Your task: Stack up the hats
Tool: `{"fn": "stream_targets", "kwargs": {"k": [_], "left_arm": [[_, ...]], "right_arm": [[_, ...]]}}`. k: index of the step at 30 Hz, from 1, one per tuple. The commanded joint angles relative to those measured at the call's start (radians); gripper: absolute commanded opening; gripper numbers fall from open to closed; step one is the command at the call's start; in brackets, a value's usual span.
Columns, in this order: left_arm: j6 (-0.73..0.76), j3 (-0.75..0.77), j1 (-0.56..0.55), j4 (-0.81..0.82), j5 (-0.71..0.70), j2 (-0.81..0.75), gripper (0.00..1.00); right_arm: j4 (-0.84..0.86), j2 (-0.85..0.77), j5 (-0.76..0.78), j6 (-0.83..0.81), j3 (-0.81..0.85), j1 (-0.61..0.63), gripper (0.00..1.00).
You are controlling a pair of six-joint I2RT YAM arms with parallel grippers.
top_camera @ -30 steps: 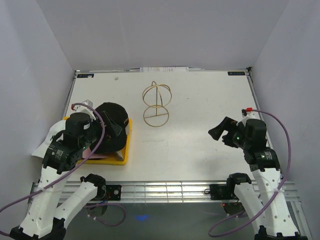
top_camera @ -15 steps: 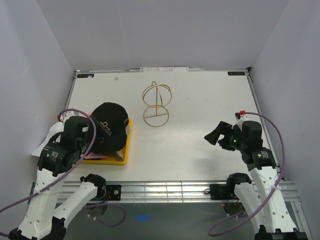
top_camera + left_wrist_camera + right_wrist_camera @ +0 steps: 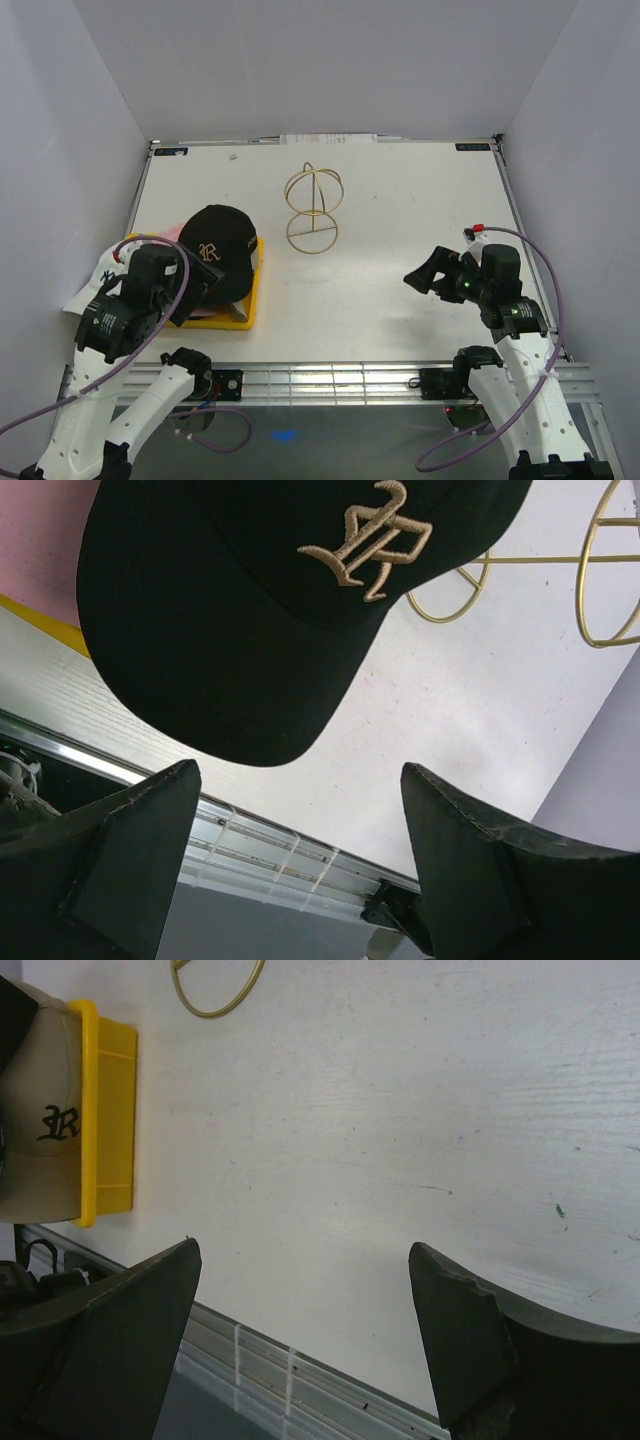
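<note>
A black cap with a tan "R" (image 3: 222,250) sits on top of a pile in the yellow tray (image 3: 251,292). It fills the top of the left wrist view (image 3: 230,620). A tan cap with a black "R" (image 3: 40,1130) lies under it in the tray. A bit of the pink cap (image 3: 40,540) shows beneath. The white NY cap (image 3: 98,282) lies at the tray's left, partly hidden by my left arm. My left gripper (image 3: 203,284) is open and empty just near of the black cap's brim. My right gripper (image 3: 422,272) is open and empty over bare table at the right.
The gold wire stand (image 3: 313,210) stands at the middle back; its rings show in the left wrist view (image 3: 600,570). The table's front rail (image 3: 330,378) runs just below both grippers. Grey walls close in on both sides.
My left arm has drawn back toward the near edge, and the black cap's crown and "R" now show, with part of its brim still hidden. My right gripper has shifted slightly left and nearer.
</note>
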Motion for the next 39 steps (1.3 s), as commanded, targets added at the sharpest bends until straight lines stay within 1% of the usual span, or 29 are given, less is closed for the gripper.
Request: {"fn": "stream_targets", "kwargs": {"k": [1,3,4,8,13,17,24,28,39], "left_arm": [[-0.044,0.049,0.001,-0.05,0.009,0.027,0.92],[-0.035,0.038,0.001,-0.053,0.033,0.028,0.92],[-0.045,0.026,0.001,-0.051,0.045,0.005,0.92],[-0.133,-0.034,0.001,-0.048,0.114,-0.064,0.92],[-0.229,-0.087,0.001,-0.053,0.142,-0.134,0.94],[-0.276,-0.132,0.001,-0.053,0.147,-0.189,0.95],[-0.342,-0.262,0.001,0.025,0.105,-0.298,0.96],[-0.343,-0.304,0.001,0.112,0.063,-0.354,0.96],[-0.343,-0.405,0.001,0.219,-0.034,-0.433,0.95]], "right_arm": [[0.092,-0.009,-0.085,-0.004,-0.01,0.004,0.9],[0.112,-0.004,-0.094,0.012,-0.013,0.005,0.91],[0.118,0.0,-0.1,0.016,-0.018,0.005,0.92],[0.194,0.012,-0.128,0.062,-0.032,0.037,0.94],[0.236,0.068,-0.058,0.092,-0.016,0.117,0.95],[0.27,0.098,-0.044,0.105,-0.016,0.154,0.95],[0.305,0.131,-0.03,0.115,-0.016,0.191,0.96],[0.303,0.135,-0.021,0.107,-0.018,0.202,0.96],[0.299,0.12,-0.013,0.101,-0.047,0.209,0.96]]}}
